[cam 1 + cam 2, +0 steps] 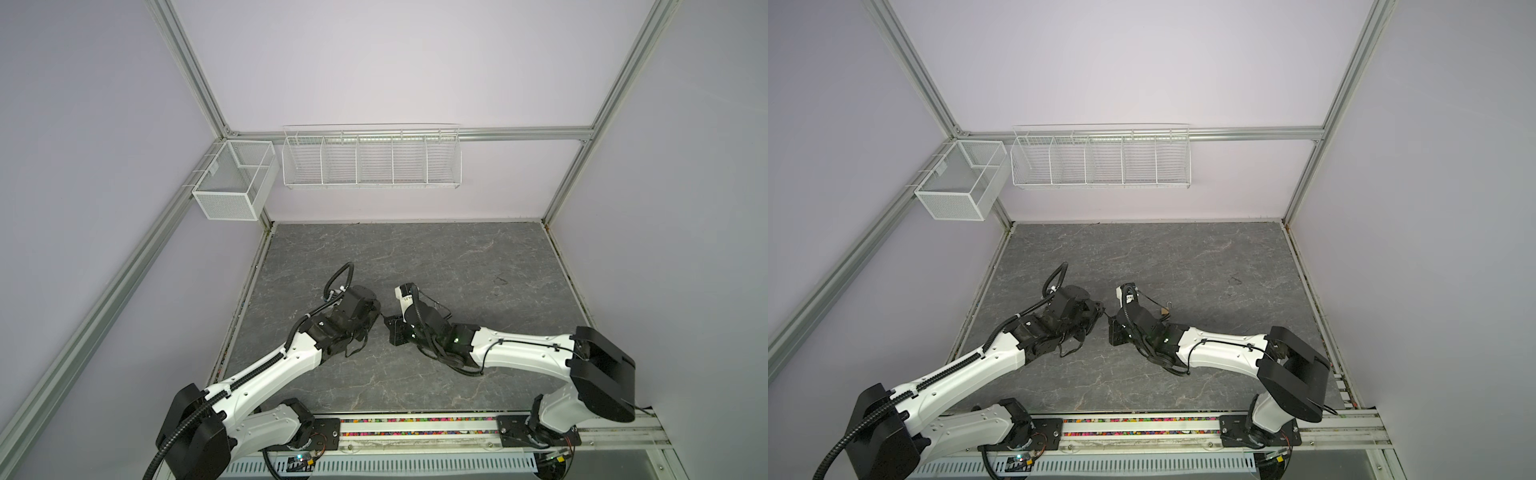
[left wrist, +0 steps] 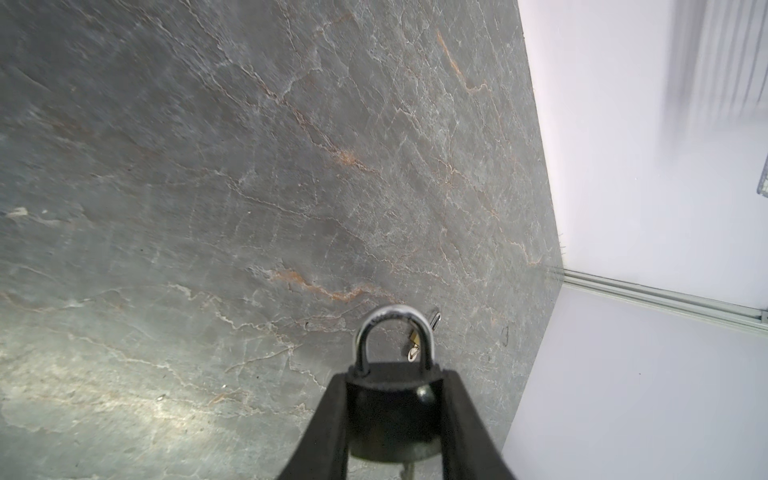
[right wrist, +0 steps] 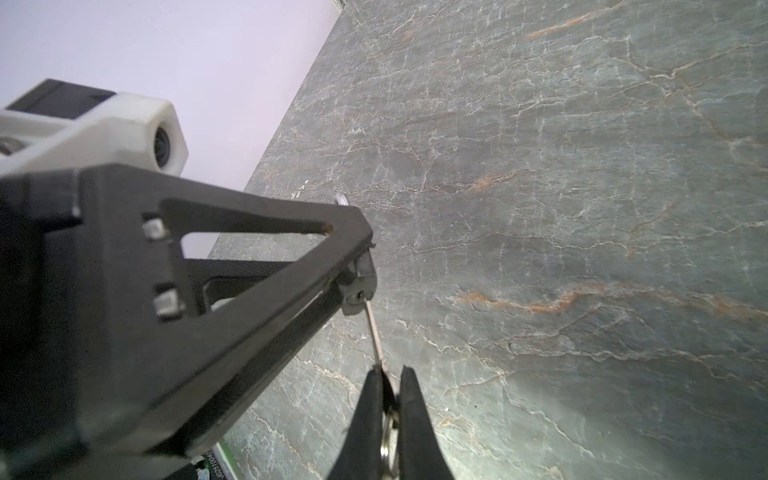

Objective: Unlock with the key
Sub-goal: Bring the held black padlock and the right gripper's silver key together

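Key (image 3: 374, 332): blade tip at keyhole in padlock (image 2: 390, 411) base, head pinched in closed jaws of right gripper (image 3: 390, 371). We see left gripper (image 2: 394, 376) clamping padlock body from both sides, shackle (image 2: 392, 328) legs both in body. Beyond padlock we spot small brass lock (image 2: 412, 337) lying on stone table (image 2: 208, 208). Both grippers meet at padlock.

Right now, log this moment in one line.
left hand: shut on padlock | right hand: shut on key | key: at keyhole | shackle: closed
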